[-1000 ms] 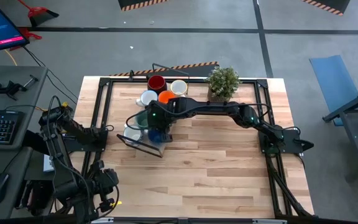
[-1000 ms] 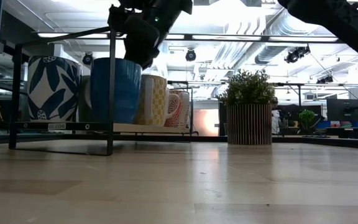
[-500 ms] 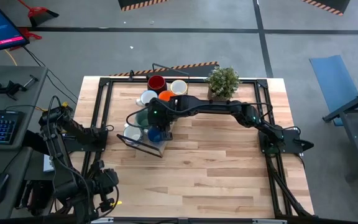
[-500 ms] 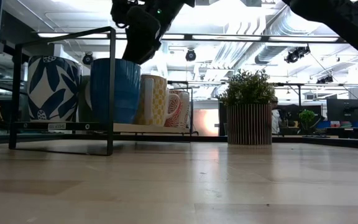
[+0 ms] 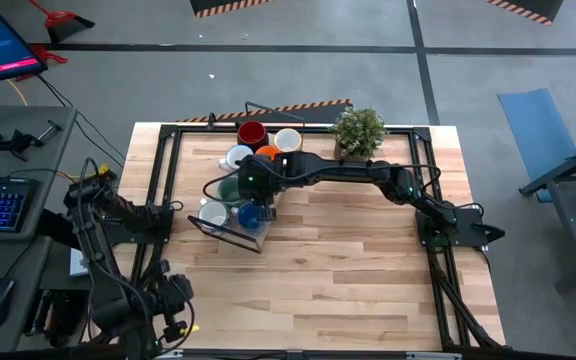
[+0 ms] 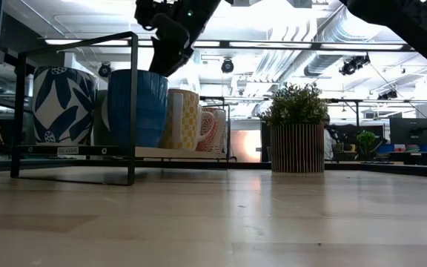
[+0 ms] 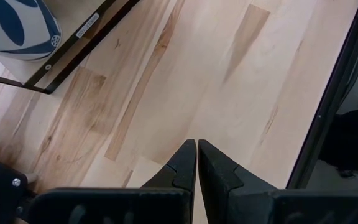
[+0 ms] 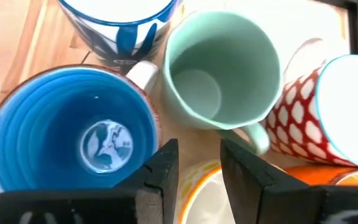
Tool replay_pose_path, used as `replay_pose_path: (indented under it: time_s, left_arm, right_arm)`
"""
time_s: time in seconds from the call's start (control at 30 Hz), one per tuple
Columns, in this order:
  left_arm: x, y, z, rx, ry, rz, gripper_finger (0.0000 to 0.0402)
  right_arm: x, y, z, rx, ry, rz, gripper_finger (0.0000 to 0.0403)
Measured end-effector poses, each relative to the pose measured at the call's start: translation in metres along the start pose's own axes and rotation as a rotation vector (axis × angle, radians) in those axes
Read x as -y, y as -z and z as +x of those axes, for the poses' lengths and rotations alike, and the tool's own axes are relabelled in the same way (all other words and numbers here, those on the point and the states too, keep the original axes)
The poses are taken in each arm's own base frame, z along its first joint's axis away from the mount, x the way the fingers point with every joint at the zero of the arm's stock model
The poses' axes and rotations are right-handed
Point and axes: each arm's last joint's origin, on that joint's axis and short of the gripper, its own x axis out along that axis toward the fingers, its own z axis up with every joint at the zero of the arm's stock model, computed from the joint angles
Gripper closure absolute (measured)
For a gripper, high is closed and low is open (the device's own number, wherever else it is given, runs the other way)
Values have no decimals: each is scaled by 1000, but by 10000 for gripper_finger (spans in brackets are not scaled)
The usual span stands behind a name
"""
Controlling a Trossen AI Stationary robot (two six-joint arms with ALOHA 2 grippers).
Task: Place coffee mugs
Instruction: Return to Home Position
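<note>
Biggest worry is the exit. The right gripper (image 8: 197, 152) hangs just above the mug cluster, tips close over the rim of the blue mug (image 8: 73, 137) and near the top bar of the black rack (image 6: 132, 104). If I pull out on a slant instead of straight up, I judge a finger could clip that rim or the bar. The blue mug stands at the rack's front corner, so a knock there could tip it onto the table (image 5: 348, 270). Second risk: the right arm is stretched long past the plant (image 5: 358, 130), so a wide swing could brush it.

Right fingers are parted by a moderate gap with nothing between them. The arm reaches from the table's right edge across to the rack, wrist pitched down, looking straight into the mugs. The left gripper (image 7: 196, 144) is pressed closed and empty, parked over bare wood by the left edge, waiting.

The mugs are all upright. The blue mug is just beside the leaf-print mug (image 8: 120, 18) and the teal-green mug (image 8: 219, 68). The red-patterned mug (image 8: 303, 112) and orange mug (image 8: 353, 177) sit beyond those. The dark red mug (image 5: 252, 132) and cream mug (image 5: 288, 140) are at the back.
</note>
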Motion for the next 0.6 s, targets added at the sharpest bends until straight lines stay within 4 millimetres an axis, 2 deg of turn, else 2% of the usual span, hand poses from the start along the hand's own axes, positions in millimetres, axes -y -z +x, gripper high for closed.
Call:
replay_pose_path:
  time_s: [0.23,0.33,0.4,0.6]
  left_arm:
    - [4,2,5,3,-19,6,394]
    - [2,-3,6,39,-24,-23,394]
    - [0,-9,5,62,-23,-13,394]
    - [-14,-32,0,154,-37,25,394]
  right_arm:
    - [2,-4,0,36,19,-1,309]
    - [-1,-5,-4,55,-16,-2,308]
    - [-5,-10,-16,92,-49,-7,309]
    - [-4,-15,-77,169,-100,46,309]
